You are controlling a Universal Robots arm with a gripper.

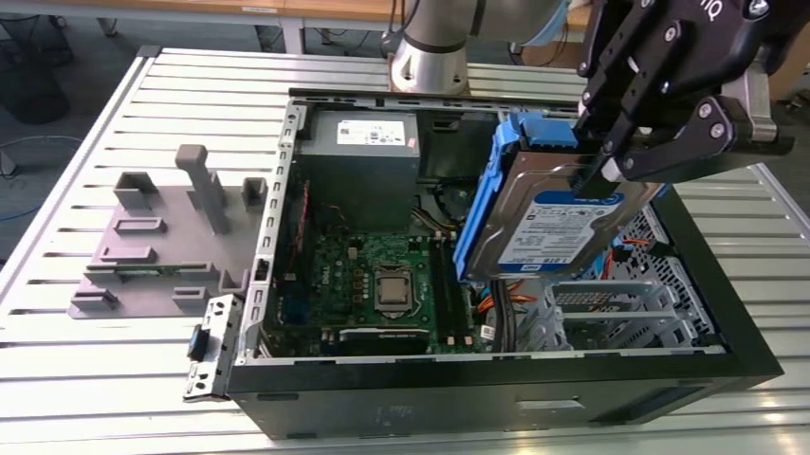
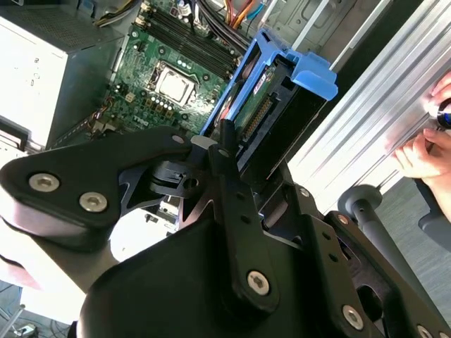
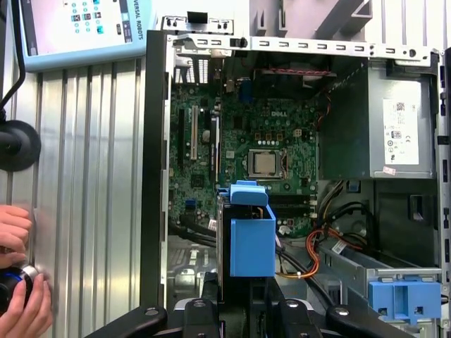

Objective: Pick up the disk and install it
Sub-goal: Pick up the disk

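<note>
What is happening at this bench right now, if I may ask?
The robot's gripper is clamped on the disk and holds it tilted in the air over the open computer case, above the motherboard and near the metal drive cage. The disk is not yet seated in the case. In the first wrist view, a person's hands are at the table's edge.

The claw covers the upper end of the disk; an edge crops a hand.
</note>
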